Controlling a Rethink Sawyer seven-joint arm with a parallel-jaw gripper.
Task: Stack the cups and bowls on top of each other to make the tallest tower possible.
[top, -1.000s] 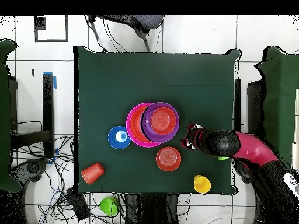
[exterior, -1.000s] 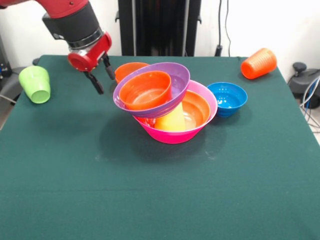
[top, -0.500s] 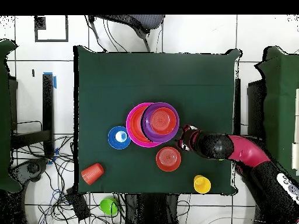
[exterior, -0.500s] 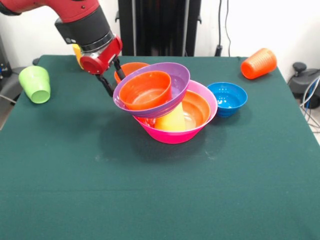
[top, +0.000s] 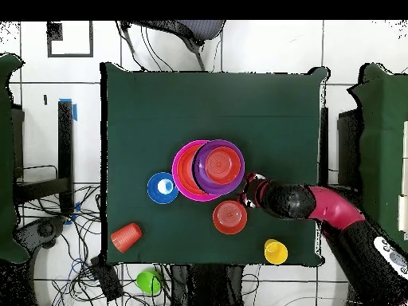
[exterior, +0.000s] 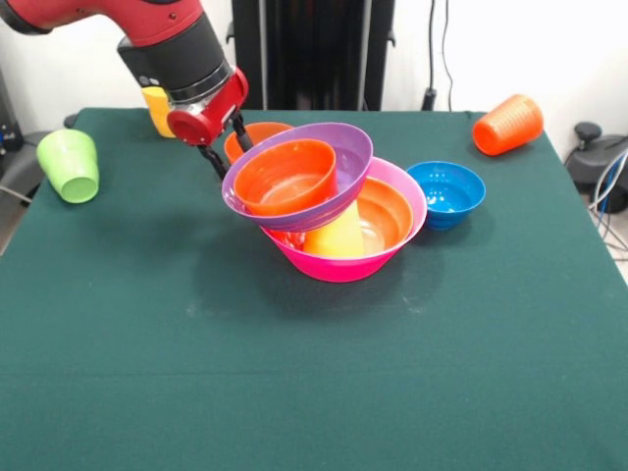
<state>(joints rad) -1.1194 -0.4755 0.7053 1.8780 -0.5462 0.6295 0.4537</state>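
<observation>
The tower (exterior: 339,201) stands mid-table: a pink bowl (exterior: 343,263) holds a large orange bowl (exterior: 388,214) and a yellow cup (exterior: 337,235). On these leans a tilted purple bowl (exterior: 339,145) with a small orange bowl (exterior: 285,177) in it. My gripper (exterior: 231,157) is open just left of the purple rim, at the near edge of a lone small orange bowl (exterior: 257,132). From above, the gripper (top: 249,191) sits between the tower (top: 209,169) and that bowl (top: 229,217). Nothing is held.
A blue bowl (exterior: 446,191) stands right of the tower. An orange cup (exterior: 507,125) lies on its side at the far right corner. A green cup (exterior: 69,164) hangs at the left edge. A second yellow cup (exterior: 157,108) stands behind my arm.
My gripper has moved right and a little farther back, from open table left of the tower to the lone small orange bowl's rim. The bowls and cups have not shifted.
</observation>
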